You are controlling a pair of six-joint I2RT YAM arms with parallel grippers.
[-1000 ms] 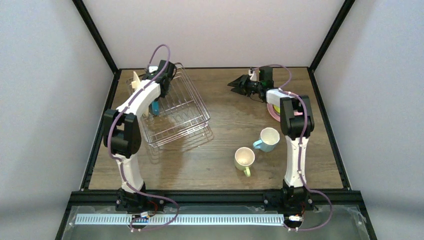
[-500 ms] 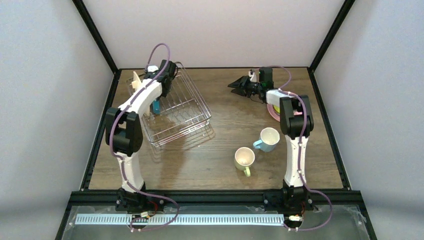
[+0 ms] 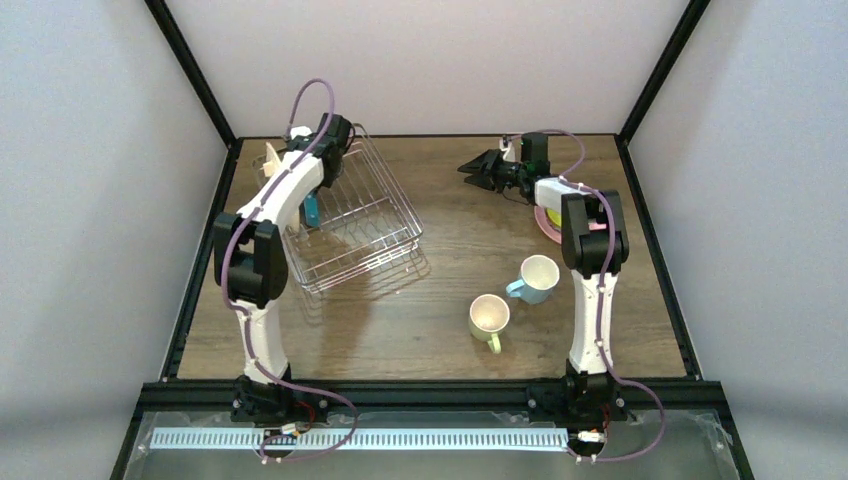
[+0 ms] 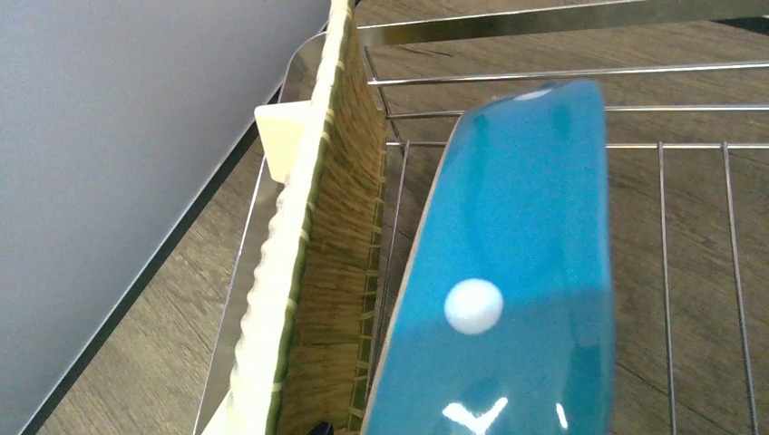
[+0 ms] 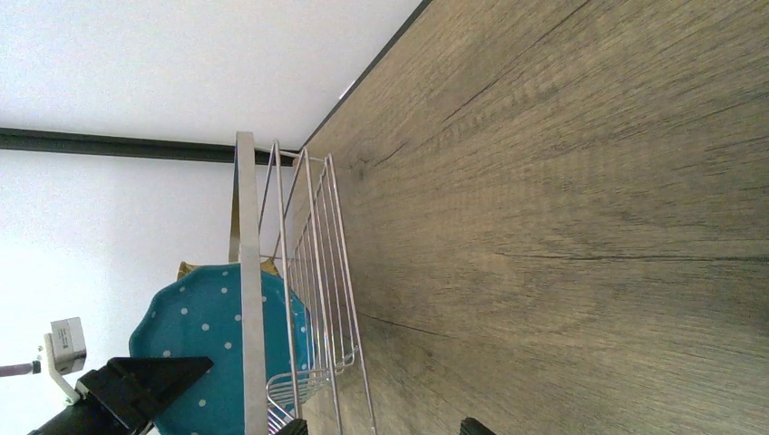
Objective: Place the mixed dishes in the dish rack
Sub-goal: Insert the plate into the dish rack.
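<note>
The dish rack (image 3: 372, 232) stands at the back left. A tan woven-look plate (image 4: 337, 227) and a teal dotted plate (image 4: 517, 272) stand on edge in it, side by side. My left gripper (image 3: 320, 186) hangs over the teal plate (image 3: 313, 212). Its one visible fingertip (image 4: 317, 428) stands clear of the plate's rim, so the gripper is open. My right gripper (image 3: 473, 169) is open and empty above the table, pointing at the rack (image 5: 313, 272). The pink plate (image 3: 545, 226) lies under the right arm. A lime sliver of the bowl (image 3: 553, 214) shows on it.
The light-blue mug (image 3: 538, 278) and the pale yellow-green mug (image 3: 489, 317) stand upright near the table's front right. The black frame rail (image 3: 200, 260) and the grey wall run close along the rack's left side.
The left arm's wrist has lifted a little and drawn toward the back of the rack. The teal plate stays standing in place. The right arm has barely moved.
</note>
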